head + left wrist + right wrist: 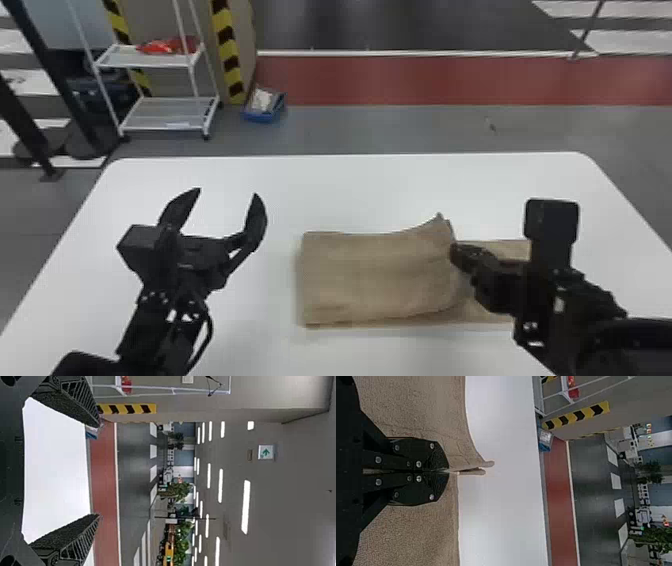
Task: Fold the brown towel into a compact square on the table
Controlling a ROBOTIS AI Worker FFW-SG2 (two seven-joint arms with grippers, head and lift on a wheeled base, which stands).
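Observation:
The brown towel (375,275) lies on the white table, its upper layer folded over a lower layer that runs on to the right under my right arm. My right gripper (456,252) is at the raised right edge of that upper layer. In the right wrist view the right gripper (448,471) is shut on the edge of the towel (427,407), whose pinched corner sticks out past the fingertips. Left of the towel, above the table, my left gripper (227,195) stands wide open and holds nothing; the left wrist view shows the left gripper (99,469) with its fingers far apart.
The white table (340,190) has its far edge beyond the towel. On the floor behind it are a white wheeled rack (160,100) with a red item and a blue box (264,106).

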